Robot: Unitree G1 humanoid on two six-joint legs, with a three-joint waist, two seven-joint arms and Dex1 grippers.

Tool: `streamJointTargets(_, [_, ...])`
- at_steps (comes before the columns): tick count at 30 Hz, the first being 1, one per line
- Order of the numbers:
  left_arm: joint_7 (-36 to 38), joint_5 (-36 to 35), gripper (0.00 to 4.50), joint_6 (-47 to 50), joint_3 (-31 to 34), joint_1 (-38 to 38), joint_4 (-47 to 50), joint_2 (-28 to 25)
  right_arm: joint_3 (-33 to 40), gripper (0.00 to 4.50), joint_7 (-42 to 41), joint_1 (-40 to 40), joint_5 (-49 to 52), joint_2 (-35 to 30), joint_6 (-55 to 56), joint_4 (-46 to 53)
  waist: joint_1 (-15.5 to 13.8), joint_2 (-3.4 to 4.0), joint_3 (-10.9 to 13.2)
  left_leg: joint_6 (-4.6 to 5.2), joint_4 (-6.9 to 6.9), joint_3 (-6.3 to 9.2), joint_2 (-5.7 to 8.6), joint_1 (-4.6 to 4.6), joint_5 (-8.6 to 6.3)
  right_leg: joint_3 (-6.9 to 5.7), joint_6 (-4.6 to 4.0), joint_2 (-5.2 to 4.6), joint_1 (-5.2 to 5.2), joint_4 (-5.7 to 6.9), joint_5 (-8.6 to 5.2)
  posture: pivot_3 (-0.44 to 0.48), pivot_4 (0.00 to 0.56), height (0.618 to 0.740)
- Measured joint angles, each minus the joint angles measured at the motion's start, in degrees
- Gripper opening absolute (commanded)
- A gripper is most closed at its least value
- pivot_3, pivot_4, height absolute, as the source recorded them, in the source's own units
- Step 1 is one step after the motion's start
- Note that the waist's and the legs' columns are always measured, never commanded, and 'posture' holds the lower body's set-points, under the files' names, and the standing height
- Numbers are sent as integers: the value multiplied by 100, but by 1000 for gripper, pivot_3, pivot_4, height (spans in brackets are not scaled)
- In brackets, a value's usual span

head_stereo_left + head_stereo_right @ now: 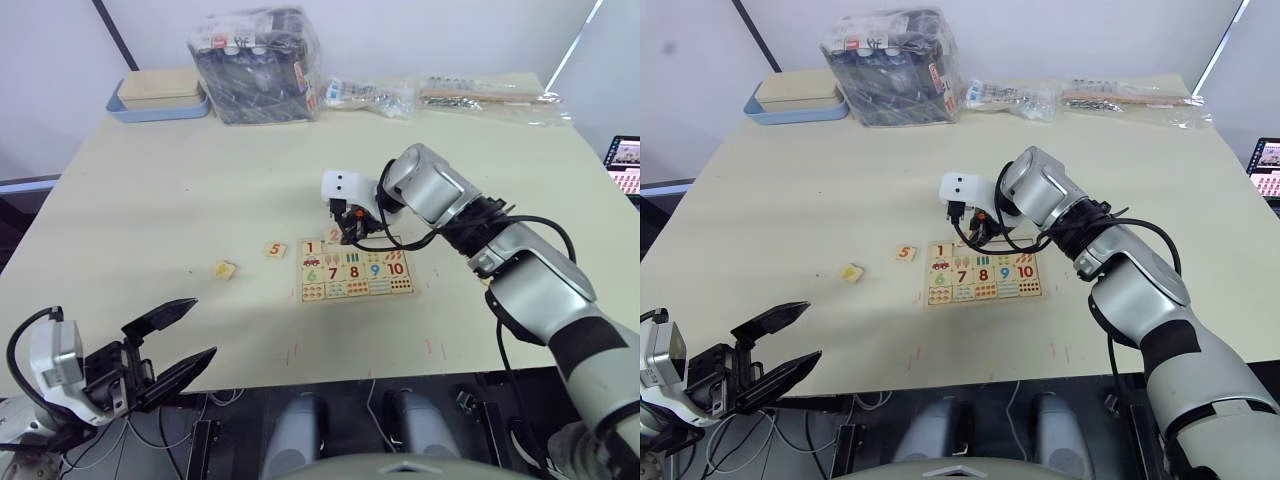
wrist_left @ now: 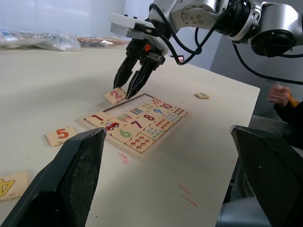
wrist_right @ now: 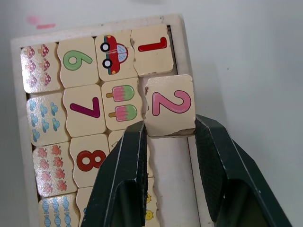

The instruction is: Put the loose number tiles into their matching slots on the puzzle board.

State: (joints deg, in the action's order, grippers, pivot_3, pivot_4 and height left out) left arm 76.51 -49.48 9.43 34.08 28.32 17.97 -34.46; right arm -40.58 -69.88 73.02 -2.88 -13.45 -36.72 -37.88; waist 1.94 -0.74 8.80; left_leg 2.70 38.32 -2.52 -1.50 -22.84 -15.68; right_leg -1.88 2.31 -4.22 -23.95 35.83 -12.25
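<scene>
Right arm: reaches forward and inward over the table, elbow bent, wrist angled down.
Right gripper (image 2: 134,84): points steeply downward, fingers parted with a narrow gap, tips low near the surface.
Left arm: held low at the table's near edge.
Left gripper (image 1: 180,338): roughly level, fingers spread wide, holding nothing.

The puzzle board (image 3: 102,28) runs out of frame behind the right gripper's (image 3: 166,137) fingers (image 3: 124,179), hiding its further slots.
</scene>
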Motion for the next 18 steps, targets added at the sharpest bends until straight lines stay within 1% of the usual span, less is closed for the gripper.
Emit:
streamJointTargets(10, [-2, 12, 4500, -10, -38, -9, -1, 13, 62, 900, -119, 12, -386, 349, 391, -608, 44, 14, 8, -2, -1, 1, 0, 0, 0, 0, 0, -1, -1, 1, 0, 0, 150, 740])
streamJointTargets(18, [-9, 13, 4500, -12, -38, 18, -1, 33, 177, 900, -166, 218, -599, 631, 833, -1136, 43, 24, 15, -3, -1, 3, 0, 0, 0, -1, -1, -5, -1, 1, 0, 0, 150, 740])
